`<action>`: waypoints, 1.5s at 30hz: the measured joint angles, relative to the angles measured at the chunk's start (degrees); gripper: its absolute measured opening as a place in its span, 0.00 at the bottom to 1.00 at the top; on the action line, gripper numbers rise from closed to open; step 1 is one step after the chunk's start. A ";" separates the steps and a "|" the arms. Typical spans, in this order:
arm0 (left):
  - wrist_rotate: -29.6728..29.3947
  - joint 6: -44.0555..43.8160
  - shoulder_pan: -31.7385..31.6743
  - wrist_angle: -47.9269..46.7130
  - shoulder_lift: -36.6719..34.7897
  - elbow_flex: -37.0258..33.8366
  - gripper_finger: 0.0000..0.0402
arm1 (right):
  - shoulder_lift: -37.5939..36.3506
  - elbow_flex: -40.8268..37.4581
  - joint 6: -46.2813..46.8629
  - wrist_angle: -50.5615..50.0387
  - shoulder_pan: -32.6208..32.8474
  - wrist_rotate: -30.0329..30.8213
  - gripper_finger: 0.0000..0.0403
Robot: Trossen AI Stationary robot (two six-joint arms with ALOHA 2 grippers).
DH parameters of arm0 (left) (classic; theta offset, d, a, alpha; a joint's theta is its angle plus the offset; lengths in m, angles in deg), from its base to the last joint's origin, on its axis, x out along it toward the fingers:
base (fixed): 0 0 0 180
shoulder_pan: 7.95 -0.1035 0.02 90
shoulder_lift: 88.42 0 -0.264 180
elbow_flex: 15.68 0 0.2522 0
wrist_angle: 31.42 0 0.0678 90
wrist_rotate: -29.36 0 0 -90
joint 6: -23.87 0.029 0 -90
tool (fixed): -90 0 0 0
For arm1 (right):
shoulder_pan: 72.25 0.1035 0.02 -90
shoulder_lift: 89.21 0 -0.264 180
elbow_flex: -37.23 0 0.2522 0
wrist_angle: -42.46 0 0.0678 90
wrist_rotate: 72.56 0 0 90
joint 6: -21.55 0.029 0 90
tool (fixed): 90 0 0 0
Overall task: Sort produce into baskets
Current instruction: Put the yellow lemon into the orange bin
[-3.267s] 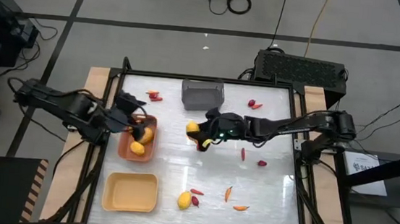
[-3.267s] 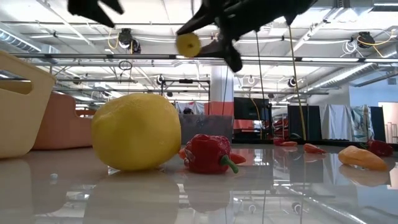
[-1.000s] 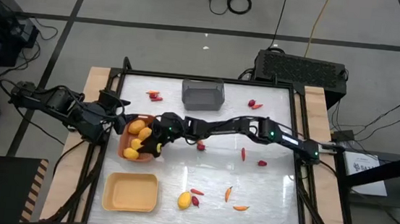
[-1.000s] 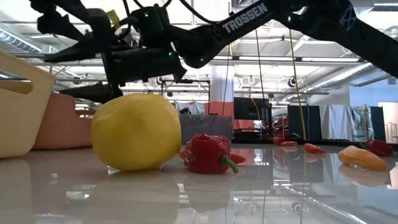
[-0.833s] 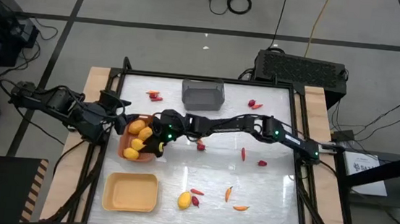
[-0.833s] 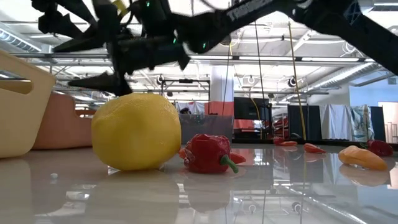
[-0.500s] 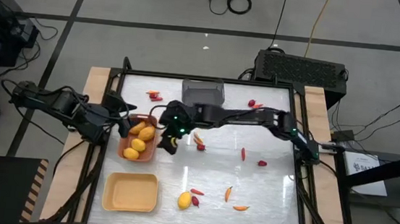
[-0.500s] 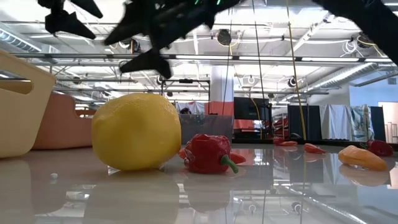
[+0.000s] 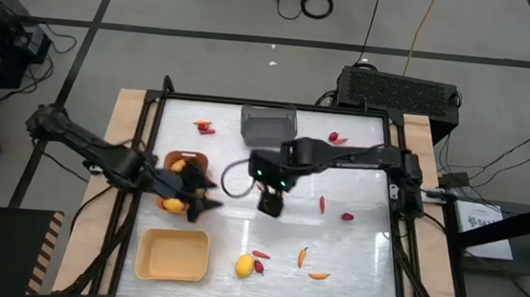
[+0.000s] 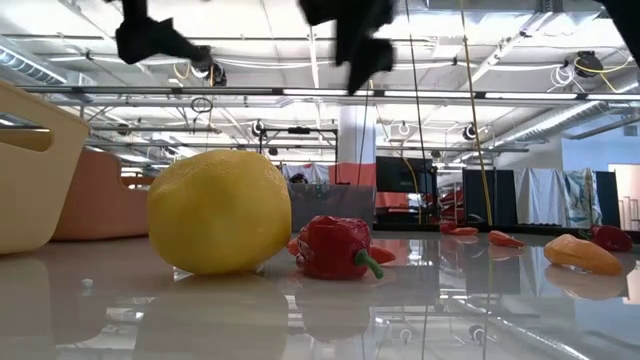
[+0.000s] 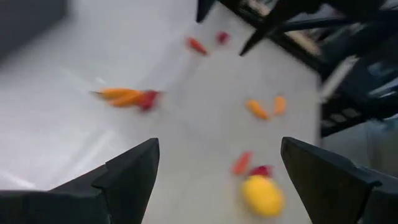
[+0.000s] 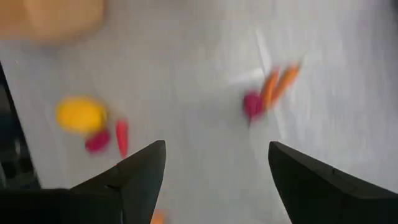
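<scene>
Worktop (image 9: 351, 262) carries three baskets. Grey bin (image 9: 268, 126) sits beyond the right hand (image 9: 270, 205); yellow tray (image 9: 174, 255) lies near the left hand (image 9: 201, 196), towards the front edge. Orange tray (image 9: 179, 160), holding yellow fruits, is partly under the left arm. Both hands hang above the worktop, fingers spread, holding nothing. Lemon (image 9: 245, 264), peppers and carrots lie scattered in front of and beside the right hand.

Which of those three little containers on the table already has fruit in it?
The orange-brown tray at the table's left edge: yellow fruits lie in it. The pale yellow tray nearer the front shows only its bare bottom, and nothing shows in the grey bin at the back.
</scene>
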 joint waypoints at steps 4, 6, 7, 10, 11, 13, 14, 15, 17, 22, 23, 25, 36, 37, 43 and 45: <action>0.40 -3.62 2.97 7.77 8.84 1.91 0.85 | -1.08 0.00 0.53 -6.85 4.17 3.15 0.69; 0.20 -5.78 4.16 9.12 13.51 4.12 0.85 | -1.41 0.00 0.53 -9.50 6.52 4.33 0.69; 0.18 -6.86 4.70 9.36 15.74 5.42 0.85 | -1.45 0.00 0.52 -10.35 7.73 4.39 0.69; 0.21 -9.53 6.19 9.24 22.16 10.16 0.85 | -1.50 -0.05 0.24 -12.28 11.44 4.42 0.69; 0.36 -10.79 6.62 8.90 24.16 11.88 0.85 | -1.55 -0.06 0.17 -12.39 12.68 4.44 0.69; 0.79 -13.40 7.35 6.91 27.92 15.51 0.85 | -1.61 -0.04 0.19 -12.39 15.25 4.46 0.69; 0.84 -14.91 7.71 5.26 29.64 17.43 0.85 | -1.61 -0.04 0.31 -12.42 16.54 4.52 0.69; 0.89 -16.41 8.07 3.05 31.49 19.55 0.85 | -1.61 -0.04 0.60 -12.41 17.90 5.00 0.69; 0.92 -19.23 8.82 -1.88 34.83 23.78 0.85 | -1.61 -0.05 1.02 -12.54 20.67 6.39 0.69; 0.83 -23.94 10.69 -9.29 41.98 33.31 0.85 | -1.61 -0.04 2.33 -14.60 26.71 10.68 0.69; 0.79 -24.42 10.89 -9.66 43.33 34.77 0.85 | -1.61 -0.04 2.99 -15.15 27.67 11.80 0.69; 0.79 -25.36 11.33 -10.90 45.91 37.47 0.85 | -1.61 -0.04 4.39 -15.46 29.34 13.42 0.69; 2.26 -28.37 11.77 -17.24 55.56 42.27 0.85 | -1.61 -0.04 11.85 -11.90 35.41 20.08 0.69; 2.23 -28.38 11.77 -18.09 55.67 42.27 0.85 | -1.61 -0.04 12.22 -11.71 35.58 20.76 0.69; 1.47 -28.13 11.83 -19.41 56.43 42.34 0.85 | -1.61 -0.04 13.18 -11.69 35.71 22.51 0.69; 1.31 -27.95 11.85 -19.35 56.82 42.42 0.85 | -1.61 -0.04 13.21 -11.69 35.41 23.38 0.69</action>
